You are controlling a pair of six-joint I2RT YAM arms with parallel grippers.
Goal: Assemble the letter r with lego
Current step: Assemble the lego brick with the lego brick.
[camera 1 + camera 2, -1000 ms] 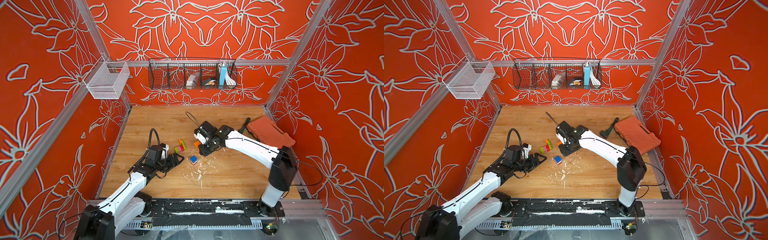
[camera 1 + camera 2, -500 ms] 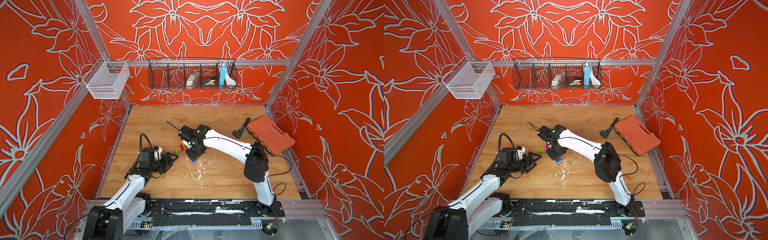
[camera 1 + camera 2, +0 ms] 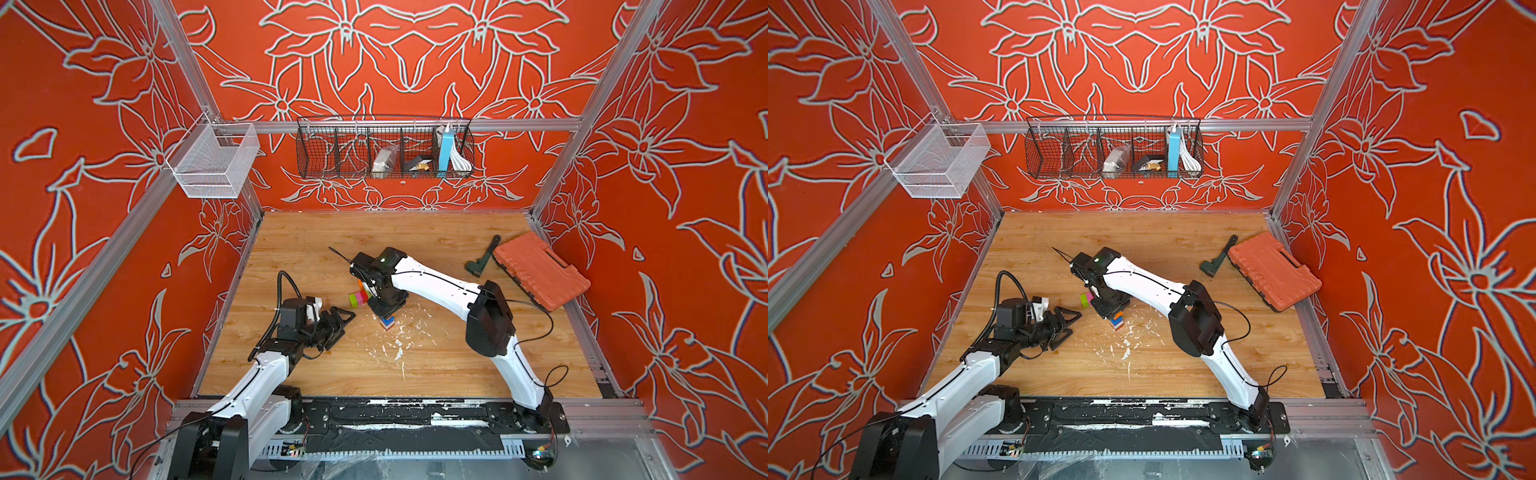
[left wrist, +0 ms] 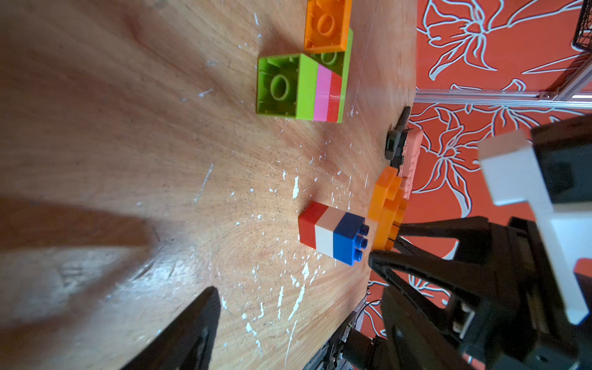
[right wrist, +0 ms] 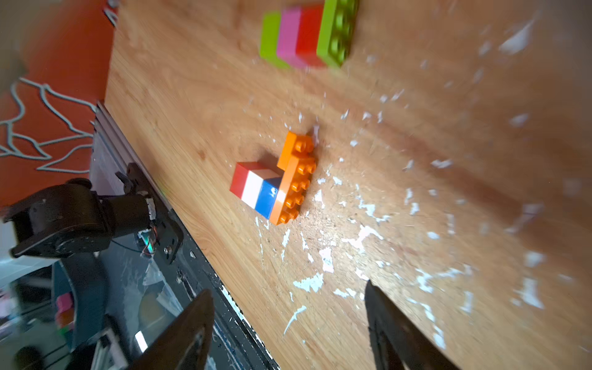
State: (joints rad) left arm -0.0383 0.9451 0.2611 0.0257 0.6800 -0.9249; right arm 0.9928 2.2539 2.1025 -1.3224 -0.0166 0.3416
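1. Orange comes three times among the lego, lime and red twice, and pink, white and blue once. That makes ten bricks, in two groups and one held piece near the middle of the counter (image 3: 374, 237).
2. One group is an upright stack (image 4: 325, 237): red at the bottom, then white, then blue. A piece of two joined orange bricks is held just above the top, not yet on it.
3. The other group is a lying cluster (image 4: 307, 89), near the stack toward the back and the left arm's side. It runs lime, pink, red, then a longer lime brick, with a third orange brick (image 4: 326, 25) touching that long one.
4. Directly above the upright stack hangs the right tool (image 5: 288, 286). Its jaws are closed on the orange piece, holding it over the stack.
5. Low on the left arm's side of the bricks sits the left tool (image 3: 343, 328). Its jaws are spread and empty, near the lying cluster but not touching it.
6. One ribbed orange-red case (image 3: 540, 270) lies at the counter's right edge, with one black implement (image 3: 482, 259) just beside it. Both are well apart from the bricks.
7. Many white flecks (image 3: 397, 353) dot the wood in front of the stack.
8. Two wire baskets hang on the walls: a black basket (image 3: 384, 147) at the back and a white basket (image 3: 212, 162) on the left.
9. Bare wood runs from the bricks to the back wall and to the front rail, so the bricks stand well apart from every edge.
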